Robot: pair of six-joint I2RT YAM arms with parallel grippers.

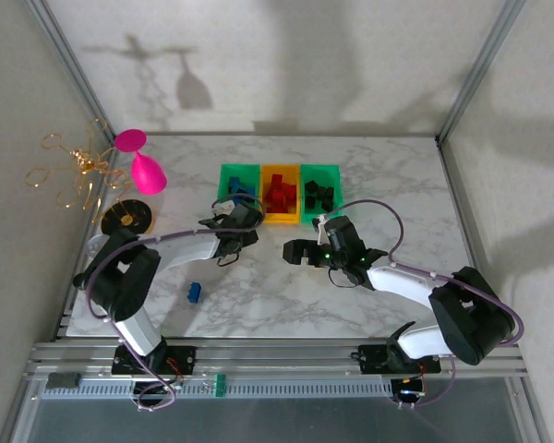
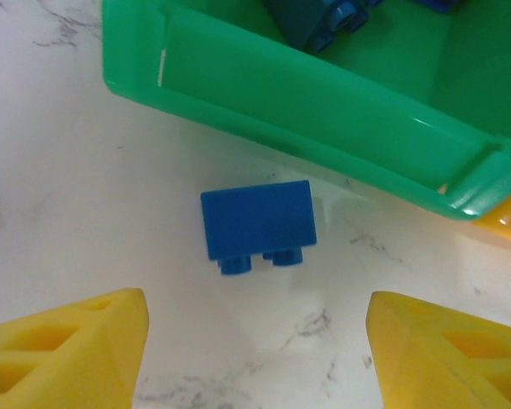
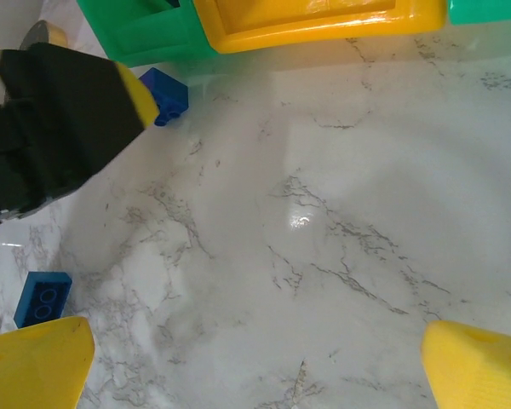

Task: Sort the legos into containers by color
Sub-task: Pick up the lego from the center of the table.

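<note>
A loose blue plastic brick [image 1: 194, 292] lies far left on the marble surface [image 1: 286, 295]. The left claw [image 2: 255, 362], spread and empty, is nearer the small blue rectangular brick [image 2: 257, 220] lying just ahead, beside the left green plastic bin [image 2: 324, 106]. The brick's long axis crosses the jaw gap and its studs point at the claw. The right claw [image 3: 255, 366] is spread and empty.

Marble bench top [image 1: 286, 295]. Far-left corner: pink goblet [image 1: 146, 171]. Gold wire ornament [image 1: 78, 171] beside it, overhanging left edge. Round black-and-gold dish [image 1: 127, 219] just nearer, at left edge.
</note>
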